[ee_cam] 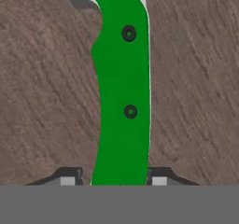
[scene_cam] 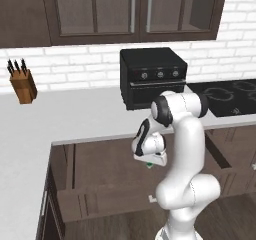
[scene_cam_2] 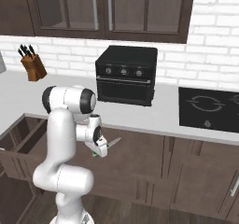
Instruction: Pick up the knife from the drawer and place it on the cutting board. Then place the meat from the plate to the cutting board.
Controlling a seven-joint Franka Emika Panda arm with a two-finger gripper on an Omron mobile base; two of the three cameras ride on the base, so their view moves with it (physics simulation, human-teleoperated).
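While the white arm bends low over the wide, shallow dark-brown wooden drawer [scene_cam: 105, 166], pulled out under the front edge of the pale grey counter [scene_cam: 65, 114], its two-finger gripper [ee_cam: 114, 177] points down into it. At the counter's far left stands a brown wooden knife block [scene_cam: 23, 85] with black handles, against the white brick wall. Further right, at the back of the counter, a black countertop oven [scene_cam: 152, 76]; right of that a black cooktop [scene_cam: 225, 98] set flush in the counter. Hand view: small kitchen knife with bright green handle [ee_cam: 122, 92] and short silvery blade, flat on the drawer's wood-grain floor, handle running straight up between the two dark finger tips [ee_cam: 69, 176], one on each side, touching or nearly touching the handle's edges. Jaws drawn in narrow around the handle; cannot tell if the grip is firm. Right base view: silvery blade pokes out right of the gripper [scene_cam_2: 99, 149], over the drawer [scene_cam_2: 140, 155].
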